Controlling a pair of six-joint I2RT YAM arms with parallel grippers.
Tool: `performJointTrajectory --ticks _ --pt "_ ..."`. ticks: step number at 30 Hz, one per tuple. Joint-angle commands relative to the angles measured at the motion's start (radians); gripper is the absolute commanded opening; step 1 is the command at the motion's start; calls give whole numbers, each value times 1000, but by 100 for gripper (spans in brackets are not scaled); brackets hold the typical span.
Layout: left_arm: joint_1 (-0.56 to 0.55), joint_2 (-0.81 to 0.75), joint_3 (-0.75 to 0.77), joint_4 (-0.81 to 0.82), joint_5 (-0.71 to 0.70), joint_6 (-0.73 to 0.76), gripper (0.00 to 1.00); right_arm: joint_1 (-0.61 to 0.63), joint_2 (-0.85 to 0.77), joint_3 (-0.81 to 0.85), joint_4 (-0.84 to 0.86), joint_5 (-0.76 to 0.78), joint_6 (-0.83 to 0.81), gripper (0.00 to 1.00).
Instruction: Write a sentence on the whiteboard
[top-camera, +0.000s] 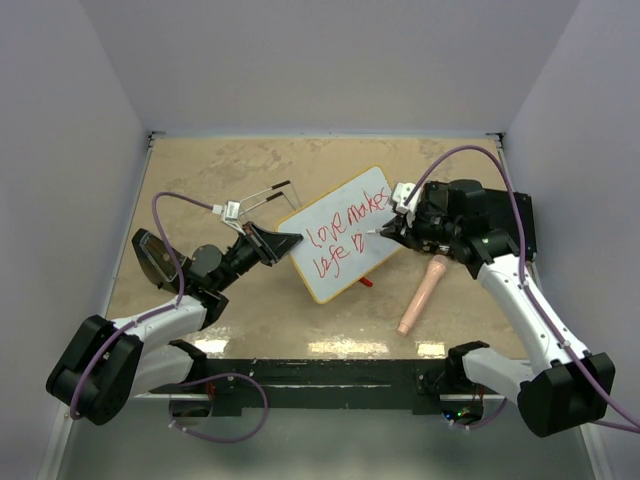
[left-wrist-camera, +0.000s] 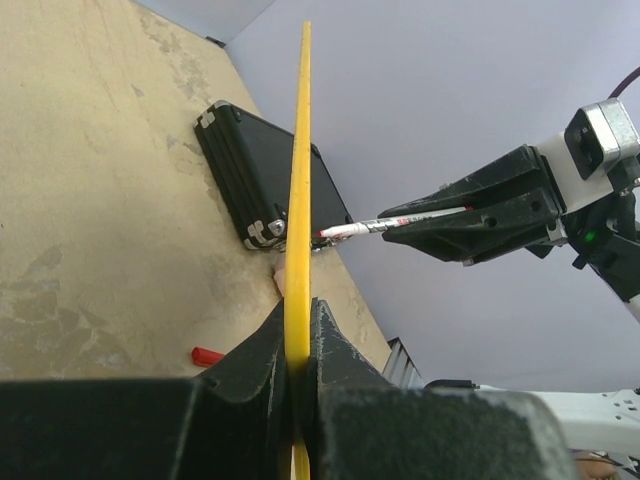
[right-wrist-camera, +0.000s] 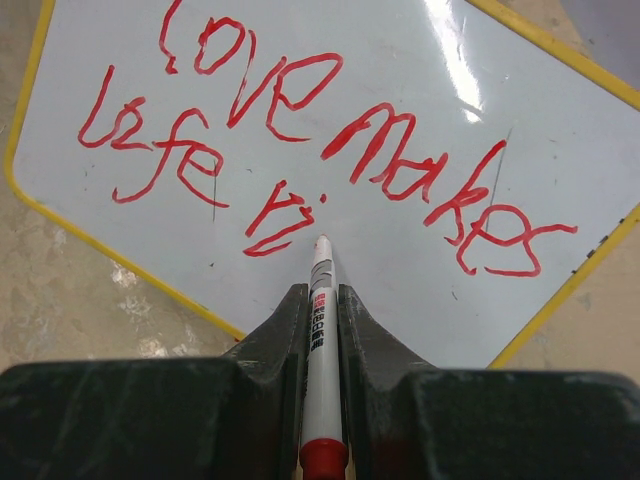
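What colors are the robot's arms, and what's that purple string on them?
The left arm and right arm are white with black joints. The fingers on both are black wedges. The purple string is a cable looping along each arm.

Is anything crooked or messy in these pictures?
Yes. The whiteboard sits crooked, pinched at one edge by the left gripper. Its red words slope and wobble, and a small red cap lies loose on the table by its lower edge.

Whiteboard (top-camera: 329, 284): white face, thin yellow rim, turned diagonally, centre of frame. Sentence (top-camera: 340, 233): red handwriting, two lines, "love makes" above "life ri", last word incomplete.
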Motion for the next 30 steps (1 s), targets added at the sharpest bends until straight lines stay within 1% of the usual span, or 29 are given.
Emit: performJointTrajectory --ticks 1,9,22,30 --pt "1 -27 12 175 0 -26 0 -28 -32 14 35 -45 30 0" --pt "1 -29 13 175 4 -26 0 -35 -9 7 42 14 25 0" --pt "1 -10 21 200 31 -28 0 -18 28 2 59 -23 35 0" --pt "1 -7 21 197 25 -25 0 -18 35 11 -13 -88 -31 0"
